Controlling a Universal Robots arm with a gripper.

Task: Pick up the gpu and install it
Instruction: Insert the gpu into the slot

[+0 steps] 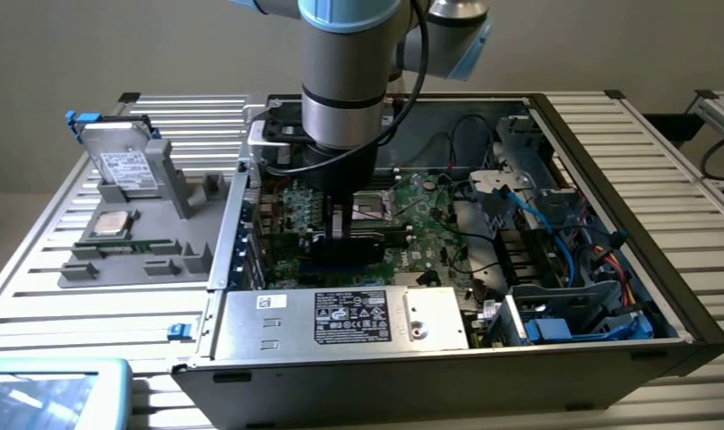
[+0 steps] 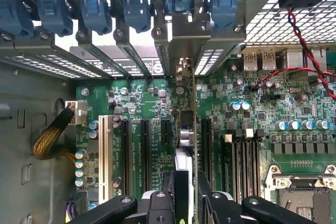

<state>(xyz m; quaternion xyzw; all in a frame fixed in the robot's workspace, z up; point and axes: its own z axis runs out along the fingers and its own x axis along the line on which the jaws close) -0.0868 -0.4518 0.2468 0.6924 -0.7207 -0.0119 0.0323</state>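
Green-edged and seen almost edge-on, the gpu (image 2: 192,129) stands upright between the fingers of the gripper (image 2: 187,187), its thin board running straight toward the rear wall of the case, with the cooler block on one face. The pincer is closed narrowly onto it, a finger on each face, so the card is held rather than lying anywhere. It sits low over the motherboard (image 2: 136,103), in line with the row of black expansion slots (image 2: 144,150). Its metal bracket end reaches toward the rear openings under the blue latches (image 2: 94,9). The card itself hides whether its contact edge has entered a slot.

I judge the pick-up done and the installing in hand. Seating calls for a plumb card, the contact edge matched along one slot, the bracket end in its rear opening, and an even push straight down.

In the exterior view the arm (image 1: 344,90) drops vertically from twelve o'clock into the open case (image 1: 601,134), wrist pointing straight down over the board. The power supply (image 1: 338,318) lies at six o'clock of the gripper. The grey tray (image 1: 159,260) with the hard drive (image 1: 129,166) lies at nine o'clock of the case, on the exterior view's left.
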